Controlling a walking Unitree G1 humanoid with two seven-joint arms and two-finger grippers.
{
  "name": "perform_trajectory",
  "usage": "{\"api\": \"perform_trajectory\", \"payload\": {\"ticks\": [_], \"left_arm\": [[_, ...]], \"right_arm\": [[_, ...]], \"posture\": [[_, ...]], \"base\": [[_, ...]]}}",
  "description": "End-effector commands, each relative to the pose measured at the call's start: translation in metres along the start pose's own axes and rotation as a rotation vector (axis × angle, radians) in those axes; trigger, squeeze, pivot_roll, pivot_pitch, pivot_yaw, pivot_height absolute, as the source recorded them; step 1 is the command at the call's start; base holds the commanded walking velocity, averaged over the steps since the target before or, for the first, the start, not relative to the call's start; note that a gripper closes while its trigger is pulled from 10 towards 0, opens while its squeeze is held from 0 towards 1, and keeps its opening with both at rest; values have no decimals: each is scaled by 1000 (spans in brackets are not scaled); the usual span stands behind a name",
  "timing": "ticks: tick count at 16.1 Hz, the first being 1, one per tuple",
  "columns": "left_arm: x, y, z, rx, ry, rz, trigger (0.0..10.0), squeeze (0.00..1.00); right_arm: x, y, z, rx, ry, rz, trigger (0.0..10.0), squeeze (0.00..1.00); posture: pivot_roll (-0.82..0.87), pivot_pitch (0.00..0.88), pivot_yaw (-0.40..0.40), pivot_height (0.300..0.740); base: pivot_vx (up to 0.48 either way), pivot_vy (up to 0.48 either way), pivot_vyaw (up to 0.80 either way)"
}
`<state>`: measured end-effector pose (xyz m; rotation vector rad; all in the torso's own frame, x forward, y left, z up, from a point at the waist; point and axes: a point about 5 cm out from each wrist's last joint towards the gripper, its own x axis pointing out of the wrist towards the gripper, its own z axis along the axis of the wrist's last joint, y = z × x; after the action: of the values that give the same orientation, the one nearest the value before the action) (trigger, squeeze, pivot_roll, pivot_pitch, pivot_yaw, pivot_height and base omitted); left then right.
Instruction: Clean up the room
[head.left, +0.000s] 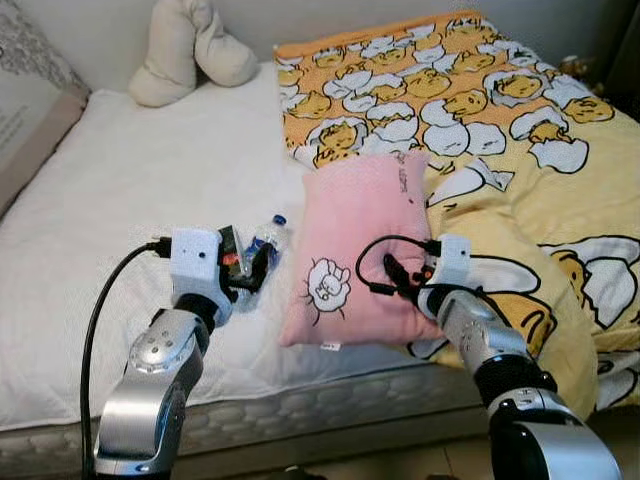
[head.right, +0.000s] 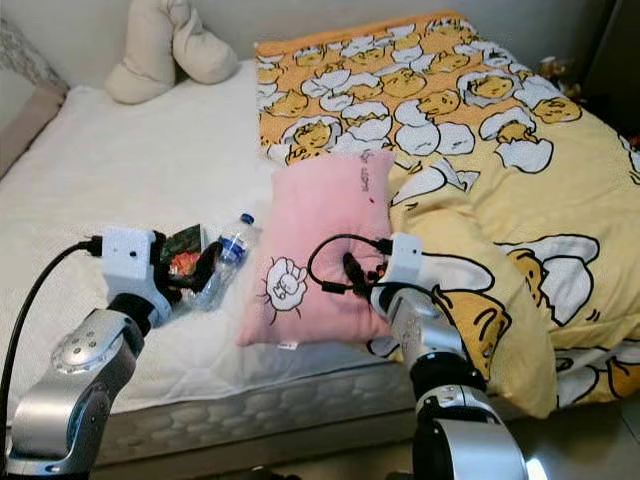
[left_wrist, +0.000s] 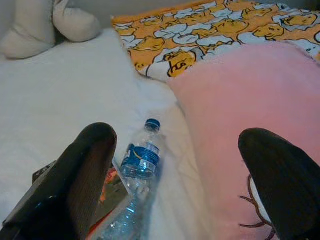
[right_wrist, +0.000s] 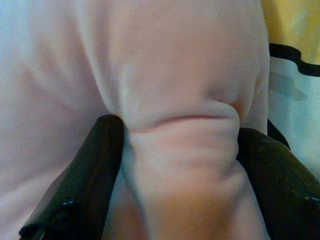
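1. No text can be read on the water bottle's blue label (left_wrist: 141, 158).
2. The pink pillow (head.left: 360, 250) bears a drawn cartoon figure and a blurred line of marks, illegible.

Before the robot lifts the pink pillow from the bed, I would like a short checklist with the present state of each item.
1. Right gripper has the pink pillow: ok; fabric bunches between both fingers at its right side.
2. Grip deep enough to hold: cannot tell; only a fold is pinched.
3. Left gripper free: ok; open, hovering over the water bottle and holding nothing.
4. Bottle clear of the pillow: ok; it lies beside it on the white sheet, next to a dark snack packet.
5. Pillow free of the yellow blanket: not ok; its right side rests against the blanket, which may drag.
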<state>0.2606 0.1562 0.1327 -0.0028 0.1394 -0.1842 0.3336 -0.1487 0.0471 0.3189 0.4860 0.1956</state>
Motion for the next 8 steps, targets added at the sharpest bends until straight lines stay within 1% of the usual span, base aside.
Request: {"api": "perform_trajectory", "payload": {"ticks": [1, 3, 6, 8], "left_arm": [[0, 1, -4, 1, 25, -4, 10000, 0], [3, 1, -8, -20, 40, -19, 10000, 0], [8, 8, -15, -38, 67, 5, 10000, 0], [10, 6, -16, -36, 67, -8, 10000, 0]], "right_arm": [[3, 8, -5, 11, 17, 38, 0, 0], [0, 2, -5, 69, 7, 40, 0, 0], [-4, -4, -7, 97, -5, 45, 0, 0], [-6, -5, -7, 106, -18, 60, 0, 0]], "posture": [[-41, 32, 205, 740], [-49, 36, 206, 740], [-83, 36, 203, 740], [-90, 36, 203, 740]], "base": [[0, 0, 0], [0, 0, 0], [0, 0, 0], [0, 0, 0]]}}
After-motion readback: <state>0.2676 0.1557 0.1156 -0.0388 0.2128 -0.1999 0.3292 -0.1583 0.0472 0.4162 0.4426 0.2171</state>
